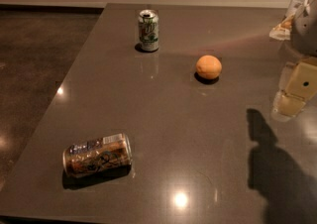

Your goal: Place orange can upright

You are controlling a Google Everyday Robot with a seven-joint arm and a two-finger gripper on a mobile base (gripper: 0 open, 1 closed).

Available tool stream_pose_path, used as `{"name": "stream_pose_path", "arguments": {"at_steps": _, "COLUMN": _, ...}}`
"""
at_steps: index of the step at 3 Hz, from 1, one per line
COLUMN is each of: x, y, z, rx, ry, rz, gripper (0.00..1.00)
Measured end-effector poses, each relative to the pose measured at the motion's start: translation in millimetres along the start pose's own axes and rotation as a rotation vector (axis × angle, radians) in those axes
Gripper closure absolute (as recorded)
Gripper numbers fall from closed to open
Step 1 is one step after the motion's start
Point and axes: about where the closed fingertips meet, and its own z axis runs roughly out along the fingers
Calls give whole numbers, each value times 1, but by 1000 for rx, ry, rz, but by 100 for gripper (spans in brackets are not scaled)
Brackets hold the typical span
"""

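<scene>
The orange can (97, 155) lies on its side near the front left of the dark table (163, 119). It has a copper body with dark graphics and a white label patch, and its silver top points right. My gripper (296, 91) hangs at the right edge of the view, above the table and far to the right of the can. It holds nothing that I can see.
A green-and-white can (148, 30) stands upright at the back of the table. A round orange fruit (208, 67) lies right of the middle. The table's left edge drops to a dark floor (34, 69). The arm's shadow (277, 168) falls at the front right.
</scene>
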Motion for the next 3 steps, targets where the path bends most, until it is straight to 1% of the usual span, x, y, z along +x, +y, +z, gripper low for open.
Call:
{"name": "stream_pose_path", "arguments": {"at_steps": 1, "x": 0, "y": 0, "z": 0, "rx": 0, "ry": 0, "rz": 0, "gripper": 0}}
{"name": "stream_pose_path", "arguments": {"at_steps": 2, "x": -2, "y": -1, "z": -1, "rx": -6, "ry": 5, "rz": -13, "gripper": 0}}
{"name": "stream_pose_path", "arguments": {"at_steps": 3, "x": -26, "y": 1, "z": 2, "rx": -30, "ry": -13, "rz": -87, "gripper": 0}}
